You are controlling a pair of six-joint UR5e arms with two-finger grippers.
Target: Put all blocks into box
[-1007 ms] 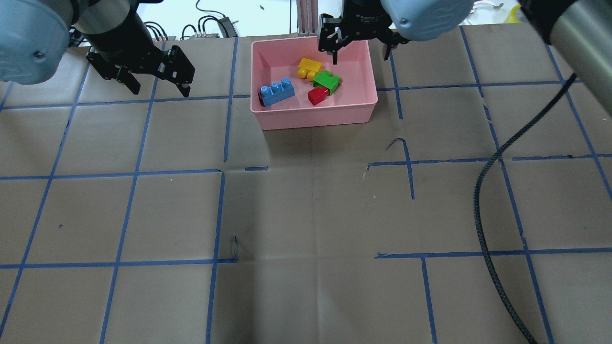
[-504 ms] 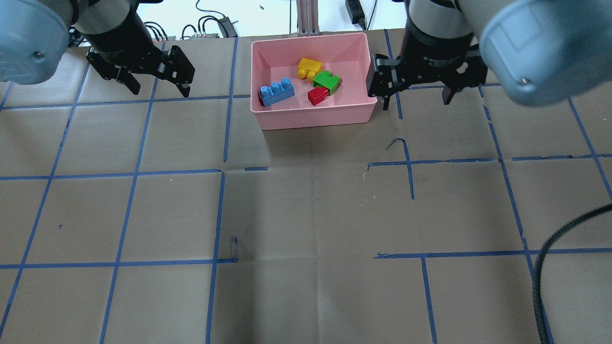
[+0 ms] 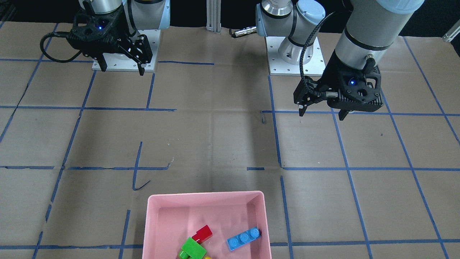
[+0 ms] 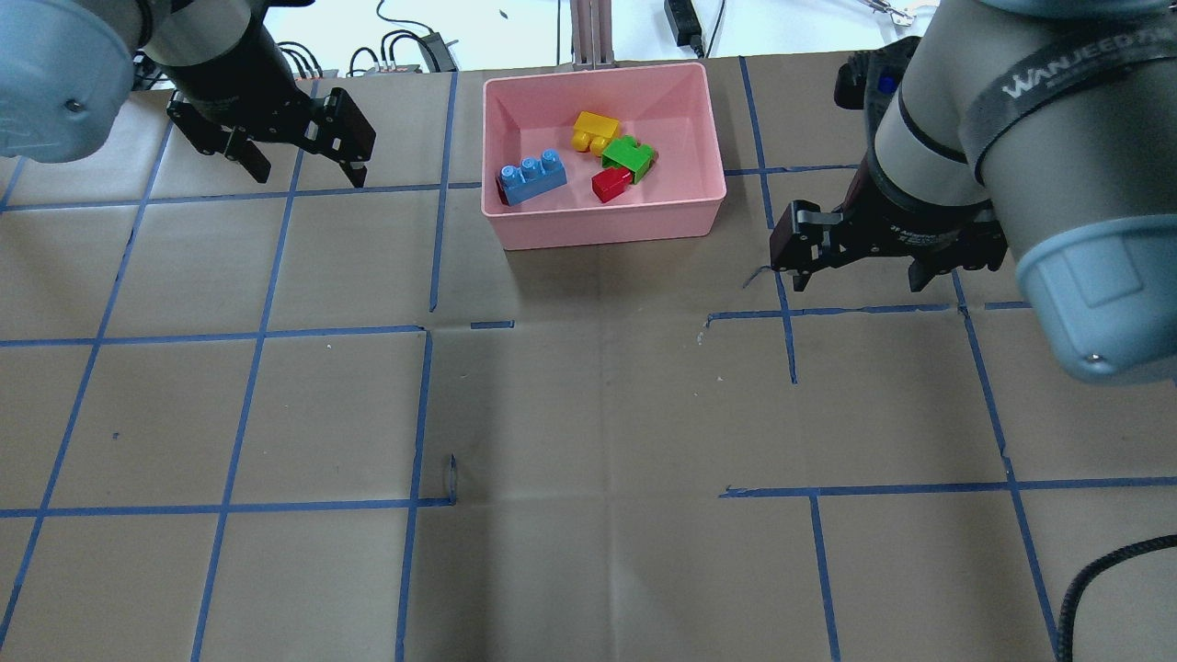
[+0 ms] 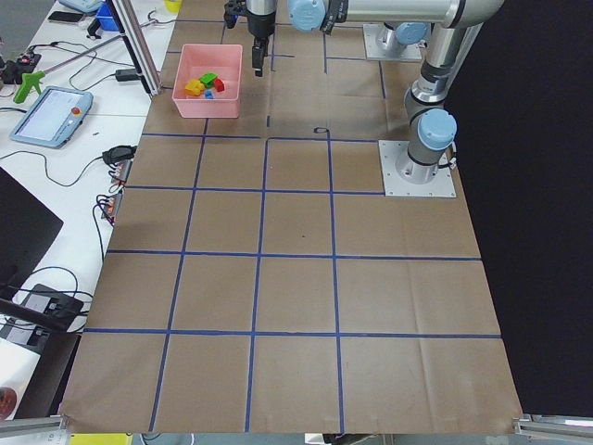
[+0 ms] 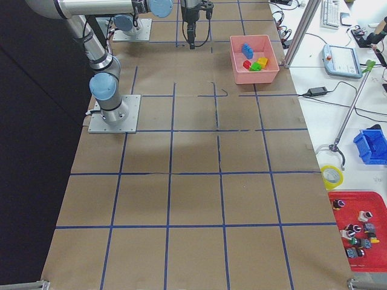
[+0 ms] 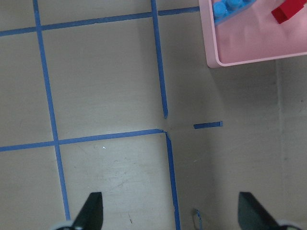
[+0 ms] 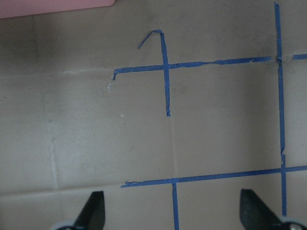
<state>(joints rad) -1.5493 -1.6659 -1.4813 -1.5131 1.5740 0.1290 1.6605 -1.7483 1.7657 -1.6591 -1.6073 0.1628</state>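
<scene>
The pink box (image 4: 607, 225) stands at the table's far middle. All four blocks lie in it: blue (image 4: 531, 176), yellow (image 4: 594, 131), green (image 4: 630, 156) and red (image 4: 611, 184). My left gripper (image 4: 308, 175) hangs open and empty above the table, left of the box. My right gripper (image 4: 860, 280) is open and empty, right of the box and nearer to me. The front view shows the box (image 3: 205, 196) with the red (image 3: 202, 233), green (image 3: 192, 248) and blue (image 3: 244, 238) blocks. The left wrist view catches a box corner (image 7: 211, 48). The right wrist view shows only a strip of the box (image 8: 57, 5).
Blue tape lines (image 4: 423, 405) cross the brown paper table cover. A black braided cable (image 4: 1076, 588) hangs off my right arm at the near right. An aluminium post (image 4: 584, 37) and cables (image 4: 405, 46) stand just behind the box at the table's far edge.
My right gripper has moved from over the box's far edge to its right and back toward me, staying open. The left gripper and the blocks have not moved.
</scene>
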